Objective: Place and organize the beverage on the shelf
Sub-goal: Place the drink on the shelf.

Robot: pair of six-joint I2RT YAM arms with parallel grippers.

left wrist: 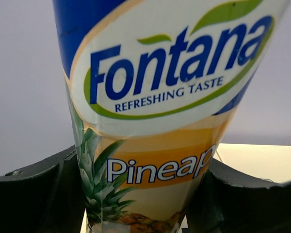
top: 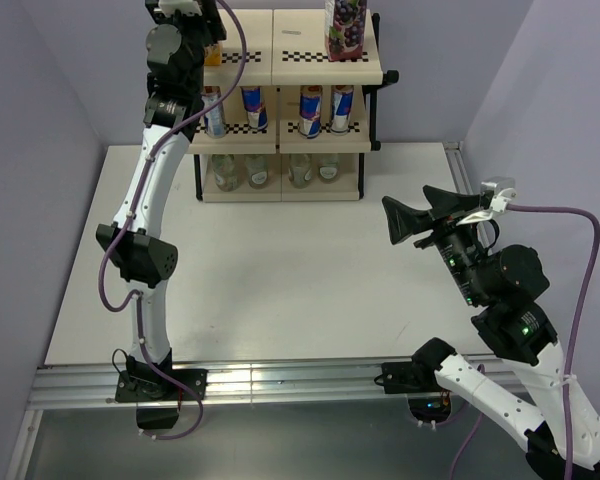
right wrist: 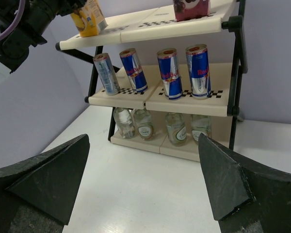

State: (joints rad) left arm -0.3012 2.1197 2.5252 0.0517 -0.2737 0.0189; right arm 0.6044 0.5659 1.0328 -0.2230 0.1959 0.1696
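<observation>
Near the left edge of the shelf's (top: 250,45) top tier the pineapple carton (left wrist: 150,121) stands roughly upright, label toward the left pincer (left wrist: 143,199), whose fingers (left wrist: 34,194) flank it closely; pinching or not, I cannot tell. The right pincer (right wrist: 143,145) hangs spread wide over the white tabletop (top: 280,280), lilac walls around.

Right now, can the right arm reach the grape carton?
Probably yes: the right gripper is open and empty, bare table lies between it and the shelf, and the grape carton stands at the top tier's right end, away from the left gripper.
</observation>
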